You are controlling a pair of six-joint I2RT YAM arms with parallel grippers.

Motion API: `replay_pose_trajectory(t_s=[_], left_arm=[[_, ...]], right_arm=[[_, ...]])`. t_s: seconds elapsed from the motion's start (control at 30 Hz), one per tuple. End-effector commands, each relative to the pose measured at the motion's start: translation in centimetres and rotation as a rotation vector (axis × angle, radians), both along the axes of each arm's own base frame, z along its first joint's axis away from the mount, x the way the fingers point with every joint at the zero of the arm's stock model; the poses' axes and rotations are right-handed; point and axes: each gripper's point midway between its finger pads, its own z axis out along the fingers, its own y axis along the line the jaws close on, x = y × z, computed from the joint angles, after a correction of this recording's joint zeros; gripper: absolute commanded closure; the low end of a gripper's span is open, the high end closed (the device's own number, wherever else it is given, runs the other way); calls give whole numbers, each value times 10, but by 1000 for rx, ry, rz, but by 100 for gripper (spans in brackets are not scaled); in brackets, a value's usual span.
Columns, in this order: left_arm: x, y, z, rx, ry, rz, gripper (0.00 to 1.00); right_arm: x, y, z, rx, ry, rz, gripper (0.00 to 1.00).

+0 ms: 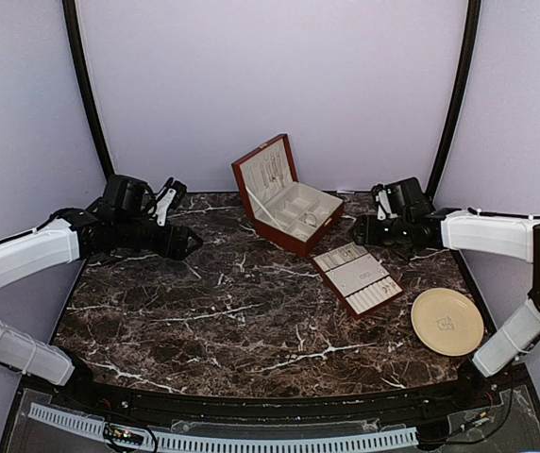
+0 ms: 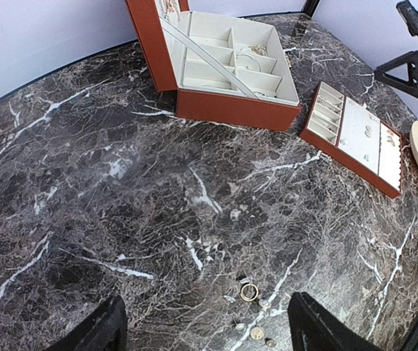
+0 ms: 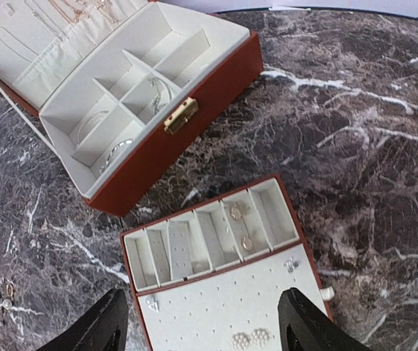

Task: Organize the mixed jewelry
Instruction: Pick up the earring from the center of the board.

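Observation:
The mixed jewelry shows as a small gold ring [image 2: 249, 292] and several tiny pieces [image 2: 257, 333] lying loose on the marble. In the left wrist view they lie below and between the fingers of my left gripper [image 2: 207, 325], which is open and holds nothing. My right gripper [image 3: 205, 325] is open above the flat tray [image 3: 194, 322]. That tray holds two earrings [image 3: 236, 212] in one slot and studs [image 3: 291, 265] on its pad. More loose specks [image 3: 8, 292] lie left of the tray. In the top view, left gripper [image 1: 190, 243] and right gripper [image 1: 360, 229] flank the box.
The red-brown box [image 1: 289, 198] stands open at the back centre, with bangles [image 3: 92, 124] in its compartments and chains [image 3: 63, 14] on its lid. The tray [image 1: 357, 278] lies in front of it, to its right. A round beige plate [image 1: 447, 321] sits near the right edge.

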Motion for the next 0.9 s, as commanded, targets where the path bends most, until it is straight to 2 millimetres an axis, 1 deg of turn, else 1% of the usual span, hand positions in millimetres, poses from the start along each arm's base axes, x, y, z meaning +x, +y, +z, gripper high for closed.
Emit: replay_pose_trajectory(t_s=[0.0,0.13,0.2,0.3,0.4,0.53,0.63,0.73,0.87], left_arm=[[-2,5,15,-16,-38,22,22],[-2,6,19,-18,-50,27,22],[-2,8,19,-12,-49,32,22],[-3,8,20,-12,-49,31,22],[-4,5,18,-20,-40,20,22],[-3,4,16,-13,-30,20,22],[-2,5,13,-7,-21,24,22],[-1,5,11,-6,-18,25,22],[-1,3,9,-8,-7,20,22]], right_arm=[[45,11,18,-14,-62,14,29],[76,28,15,19,-56,32,28],[86,39,11,49,-47,50,27],[94,54,0,103,-23,81,25],[99,67,-10,142,-6,113,24],[108,78,-23,150,11,132,23],[111,92,-30,159,25,161,23],[109,110,-37,173,46,205,25],[97,137,-43,185,70,267,34]])
